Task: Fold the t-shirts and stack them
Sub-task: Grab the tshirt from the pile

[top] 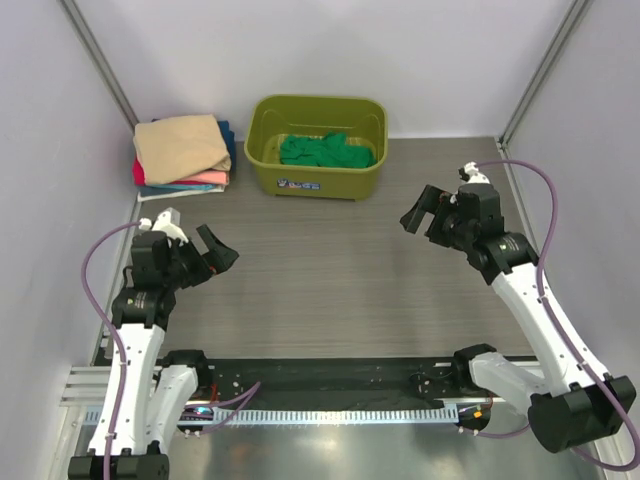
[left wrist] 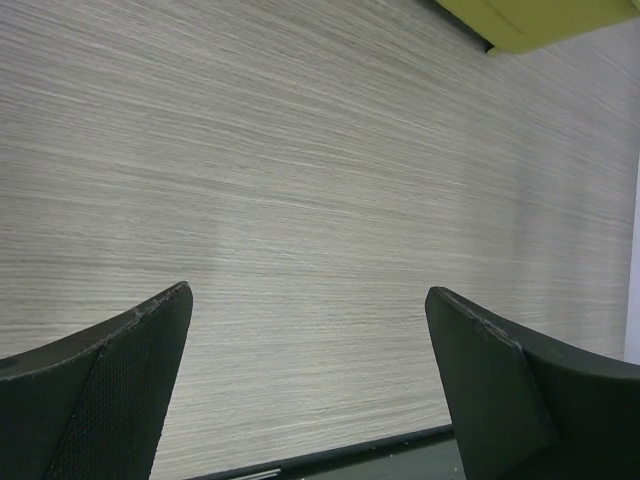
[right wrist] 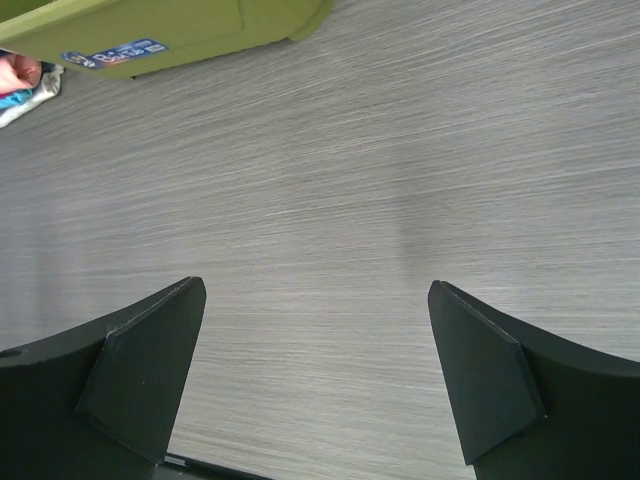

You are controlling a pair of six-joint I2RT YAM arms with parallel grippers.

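A bright green t-shirt point(top: 326, 150) lies crumpled inside the olive-green bin point(top: 316, 180) at the back centre. A stack of folded t-shirts point(top: 183, 150) sits at the back left, a tan one on top, with pink, red and blue edges below. My left gripper point(top: 222, 256) is open and empty above the table's left side; in the left wrist view it point(left wrist: 308, 350) shows only bare table between its fingers. My right gripper point(top: 424, 213) is open and empty over the right side; in the right wrist view it point(right wrist: 316, 345) is also over bare table.
The bin's corner point(left wrist: 540, 20) shows in the left wrist view. In the right wrist view, the bin's labelled wall point(right wrist: 170, 35) and an edge of the stack point(right wrist: 25, 82) show. Grey walls enclose the table at the left, back and right. A black rail point(top: 330, 385) runs along the near edge.
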